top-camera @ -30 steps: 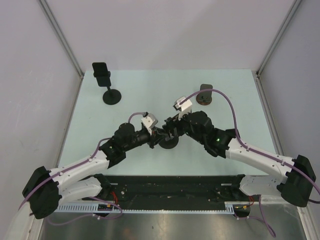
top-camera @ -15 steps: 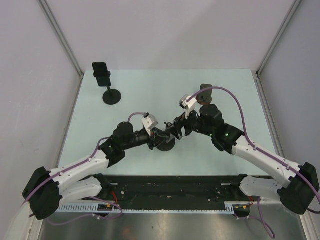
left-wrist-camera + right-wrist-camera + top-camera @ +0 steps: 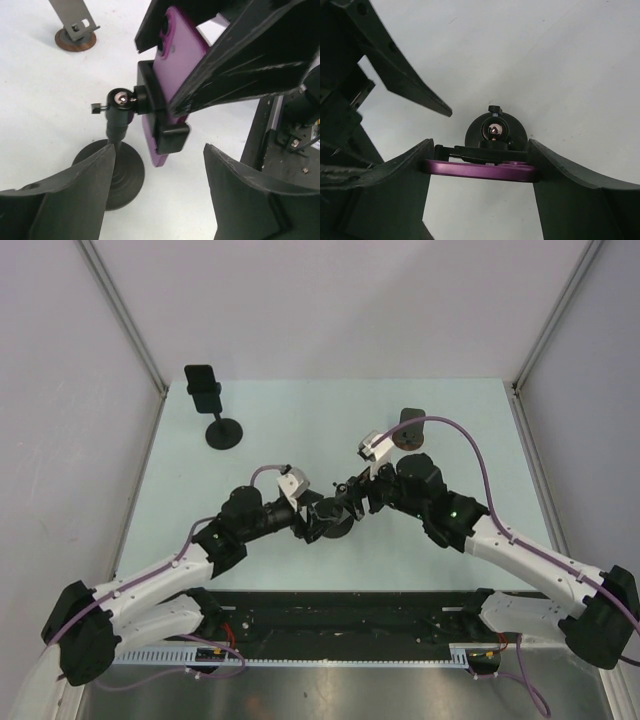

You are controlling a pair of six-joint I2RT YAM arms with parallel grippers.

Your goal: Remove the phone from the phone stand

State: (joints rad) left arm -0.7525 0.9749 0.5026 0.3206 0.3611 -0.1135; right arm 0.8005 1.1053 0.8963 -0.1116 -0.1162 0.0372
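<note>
Left wrist: brown-footed stand [image 3: 75, 39] (beyond phone [image 3: 177, 50])

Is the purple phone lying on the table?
No, the purple phone sits clamped in the phone stand, with the right gripper closed around it.

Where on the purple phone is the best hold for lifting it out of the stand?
The side edges of the purple phone above the clamp, from overhead: that upper part stands free, flat and narrow, and the right gripper straddles it there.

phone [image 3: 176, 52] on stand [image 3: 119, 120] mid-table, 2nd stand [image 3: 223, 433] back-L, poss. 3rd [image 3: 408, 432] back-R
</note>
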